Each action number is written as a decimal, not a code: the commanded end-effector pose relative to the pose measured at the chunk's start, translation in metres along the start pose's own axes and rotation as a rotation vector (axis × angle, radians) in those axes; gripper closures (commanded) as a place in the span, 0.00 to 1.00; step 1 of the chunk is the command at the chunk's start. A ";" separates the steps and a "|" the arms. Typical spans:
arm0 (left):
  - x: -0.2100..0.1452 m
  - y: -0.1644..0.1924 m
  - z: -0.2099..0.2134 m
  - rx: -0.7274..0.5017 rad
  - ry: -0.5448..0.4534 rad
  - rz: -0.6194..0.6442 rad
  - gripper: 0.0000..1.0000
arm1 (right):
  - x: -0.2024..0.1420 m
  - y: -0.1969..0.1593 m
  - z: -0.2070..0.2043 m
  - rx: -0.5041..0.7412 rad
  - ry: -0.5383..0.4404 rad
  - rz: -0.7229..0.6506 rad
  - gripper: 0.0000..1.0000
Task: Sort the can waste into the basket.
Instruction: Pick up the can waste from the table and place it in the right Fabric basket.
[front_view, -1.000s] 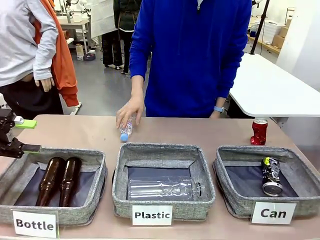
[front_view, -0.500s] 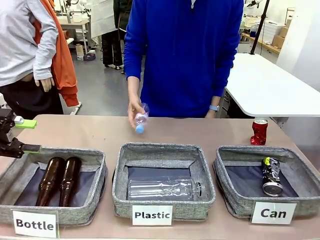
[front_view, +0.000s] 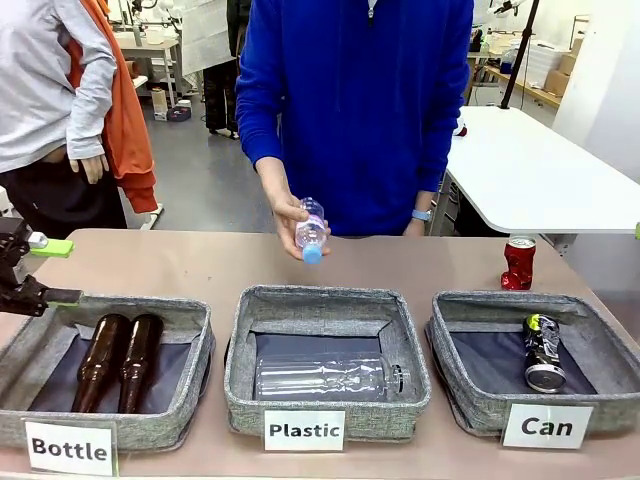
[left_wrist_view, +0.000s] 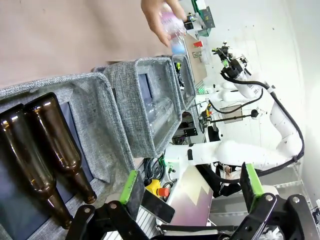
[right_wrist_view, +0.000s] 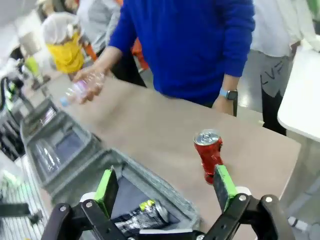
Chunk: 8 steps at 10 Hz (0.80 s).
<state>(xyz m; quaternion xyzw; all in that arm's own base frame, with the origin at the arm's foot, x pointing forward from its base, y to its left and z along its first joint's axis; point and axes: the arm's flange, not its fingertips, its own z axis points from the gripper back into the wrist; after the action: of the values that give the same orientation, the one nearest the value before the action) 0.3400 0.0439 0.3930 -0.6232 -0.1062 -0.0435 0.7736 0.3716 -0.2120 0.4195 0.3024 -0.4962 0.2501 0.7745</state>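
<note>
Red can (front_view: 518, 265) behind basket (front_view: 530, 300) (black can (front_view: 542, 352) inside), wrist views: left pincer (left_wrist_view: 191, 185), right pincer (right_wrist_view: 165, 182), both wide

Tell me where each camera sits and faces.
Front: fixed on the robot's side, looking across the table at the person; left gripper at the left edge.
Left wrist: rolled sideways, facing the Bottle basket, its open fingers at the bottom.
Right wrist: looking over the Can basket at the red can and the person; right gripper open.
Shared: all three show the person's hand holding a plastic bottle.
</note>
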 end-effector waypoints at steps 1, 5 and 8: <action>-0.001 -0.005 0.001 -0.005 0.005 0.011 0.00 | -0.005 -0.041 -0.008 0.036 0.019 0.141 0.00; -0.001 -0.005 0.001 -0.005 0.005 0.011 0.00 | -0.008 -0.090 -0.069 0.037 0.175 0.345 0.00; -0.001 -0.005 0.001 -0.005 0.005 0.011 0.00 | -0.008 -0.110 -0.097 -0.007 0.270 0.453 0.00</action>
<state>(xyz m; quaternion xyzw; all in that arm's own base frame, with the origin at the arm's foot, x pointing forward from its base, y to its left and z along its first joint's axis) 0.3399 0.0438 0.3928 -0.6233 -0.1059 -0.0434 0.7735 0.5016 -0.2173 0.3611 0.1768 -0.4501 0.4379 0.7579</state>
